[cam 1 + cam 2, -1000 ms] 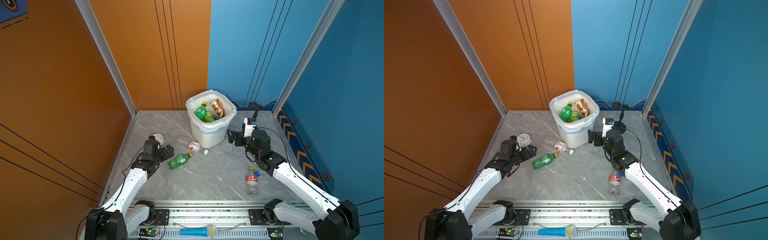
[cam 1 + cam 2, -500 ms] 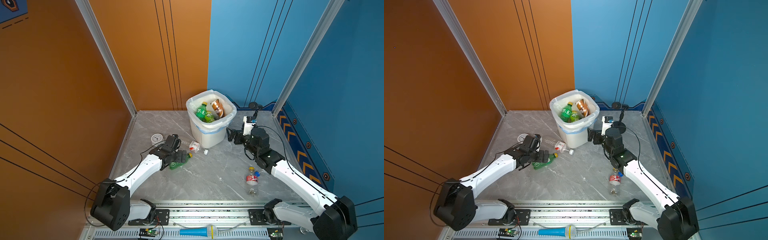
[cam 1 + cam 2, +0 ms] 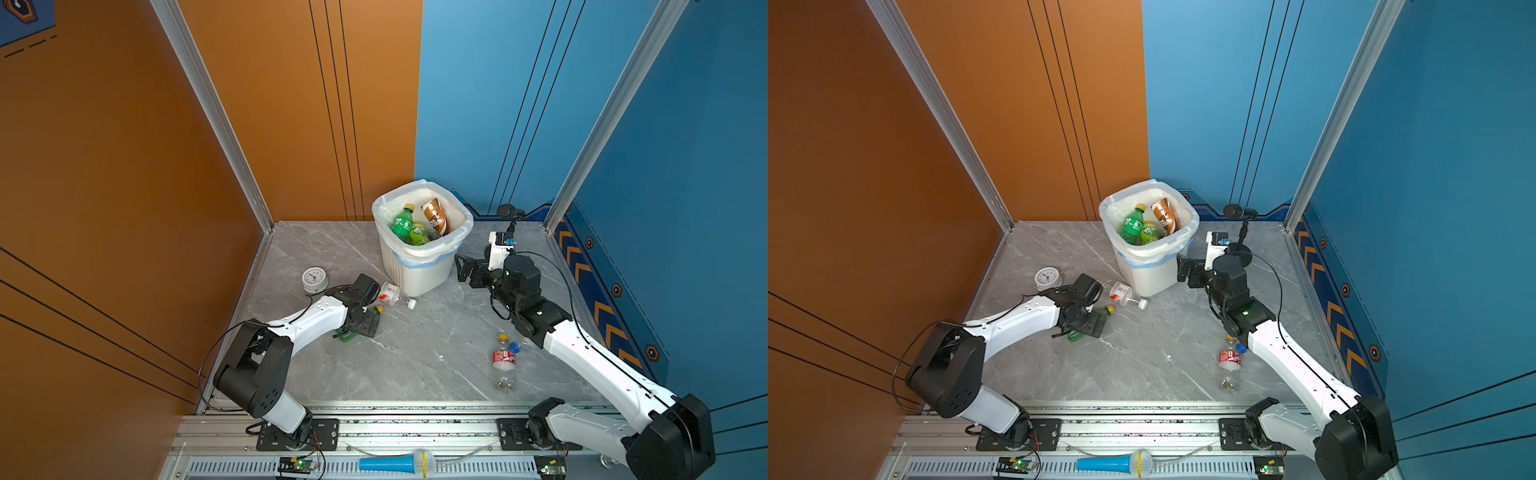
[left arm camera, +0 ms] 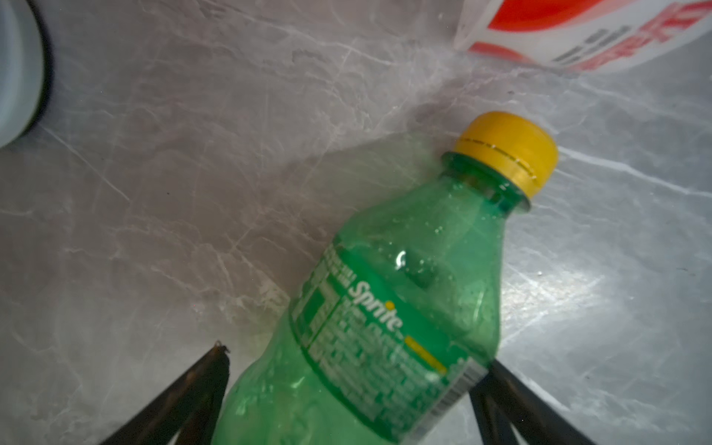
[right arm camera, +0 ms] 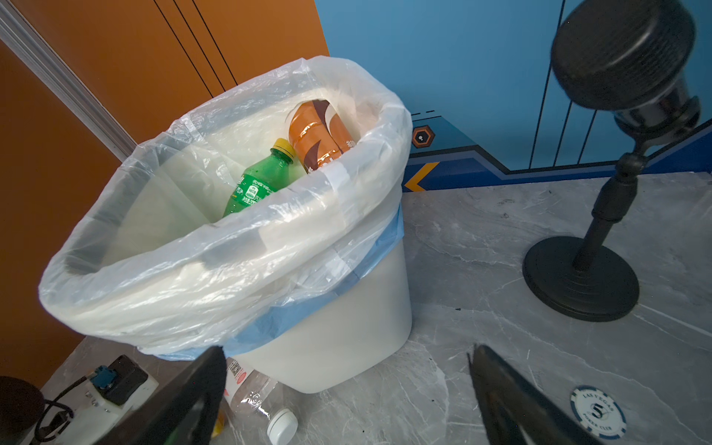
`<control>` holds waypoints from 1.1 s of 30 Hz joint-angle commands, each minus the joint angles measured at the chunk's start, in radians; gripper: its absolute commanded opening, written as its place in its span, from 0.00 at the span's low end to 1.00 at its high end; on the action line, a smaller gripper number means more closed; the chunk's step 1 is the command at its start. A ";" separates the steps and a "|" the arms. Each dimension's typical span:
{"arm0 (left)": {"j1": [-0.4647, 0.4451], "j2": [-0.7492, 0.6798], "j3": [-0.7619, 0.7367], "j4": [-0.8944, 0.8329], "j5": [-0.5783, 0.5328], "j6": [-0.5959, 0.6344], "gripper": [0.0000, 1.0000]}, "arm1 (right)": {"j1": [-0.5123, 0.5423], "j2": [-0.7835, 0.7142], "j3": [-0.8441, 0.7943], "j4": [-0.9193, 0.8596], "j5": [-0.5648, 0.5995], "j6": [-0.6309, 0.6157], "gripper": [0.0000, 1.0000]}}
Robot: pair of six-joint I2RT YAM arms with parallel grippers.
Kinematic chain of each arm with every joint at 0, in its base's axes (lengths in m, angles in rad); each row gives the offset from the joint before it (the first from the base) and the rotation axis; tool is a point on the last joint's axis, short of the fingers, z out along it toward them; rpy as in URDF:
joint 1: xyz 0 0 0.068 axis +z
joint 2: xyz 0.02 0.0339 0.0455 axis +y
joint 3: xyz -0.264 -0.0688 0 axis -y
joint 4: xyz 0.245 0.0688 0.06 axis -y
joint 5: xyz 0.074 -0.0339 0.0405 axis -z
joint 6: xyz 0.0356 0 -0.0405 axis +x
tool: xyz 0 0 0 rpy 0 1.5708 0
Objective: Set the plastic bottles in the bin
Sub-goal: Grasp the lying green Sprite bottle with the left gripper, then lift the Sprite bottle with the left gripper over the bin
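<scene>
A green bottle (image 4: 385, 308) with a yellow cap lies on the grey floor. My left gripper (image 4: 354, 358) is down over it, open, one finger on each side of its labelled body; both top views show only the bottle's ends (image 3: 347, 336) (image 3: 1076, 336) past the gripper (image 3: 361, 326). A clear bottle (image 3: 388, 293) with a red-and-white label lies at the foot of the bin (image 3: 419, 274), which holds green, yellow-green and brown bottles. Another clear, red-labelled bottle (image 3: 503, 359) lies at front right. My right gripper (image 5: 346, 352) hangs open and empty beside the bin's wall (image 5: 346, 308).
A small white alarm clock (image 3: 313, 279) stands behind my left arm. A black round-based stand (image 5: 581, 285) rises behind my right gripper, with a poker chip (image 5: 597, 412) on the floor near it. Orange and blue walls close in the floor. A blue microphone (image 3: 395, 462) lies on the front rail.
My left arm swung from beside the clock to the green bottle and came down over it, its jaws narrowing a little. The right arm has hardly moved.
</scene>
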 commanded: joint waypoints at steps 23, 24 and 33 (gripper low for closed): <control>-0.033 -0.243 0.002 -0.046 0.031 -0.069 0.48 | -0.017 -0.011 -0.006 0.027 -0.003 0.032 1.00; -0.032 -0.283 -0.018 -0.015 0.025 -0.074 0.47 | -0.018 -0.009 -0.006 0.027 -0.003 0.032 1.00; -0.005 -0.618 -0.199 0.359 0.042 -0.158 0.43 | -0.021 -0.011 -0.007 0.029 -0.009 0.036 1.00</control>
